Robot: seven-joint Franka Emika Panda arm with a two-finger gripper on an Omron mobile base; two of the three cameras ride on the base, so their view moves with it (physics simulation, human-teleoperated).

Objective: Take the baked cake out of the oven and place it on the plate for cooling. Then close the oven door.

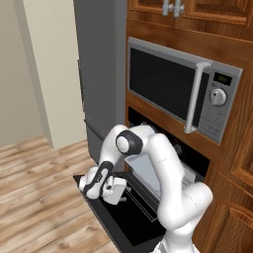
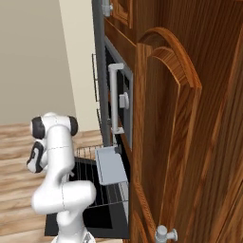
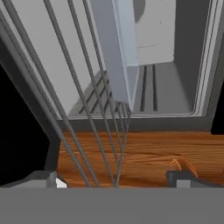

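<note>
The black oven [image 1: 196, 156] sits under the microwave, and its door [image 1: 123, 223] lies folded down flat and open. A wire rack [image 2: 88, 156] is pulled out over the door and carries a flat pale grey tray [image 1: 146, 171]. My gripper [image 1: 118, 193] hangs low over the door, at the rack's front left. In the hand view the fingertips [image 3: 43, 179] stand far apart and open, with the rack wires [image 3: 78, 92] running between them toward the oven cavity [image 3: 170, 87]. The tray [image 3: 118, 48] shows edge-on there. The baked cake is hidden, and the plate is out of view.
A silver-framed microwave [image 1: 183, 89] with an upright handle hangs above the oven. A grey fridge side [image 1: 101, 74] stands to the left. Wooden cabinet fronts [image 2: 190, 133] fill the right. Wooden floor [image 1: 39, 197] lies left of the open door.
</note>
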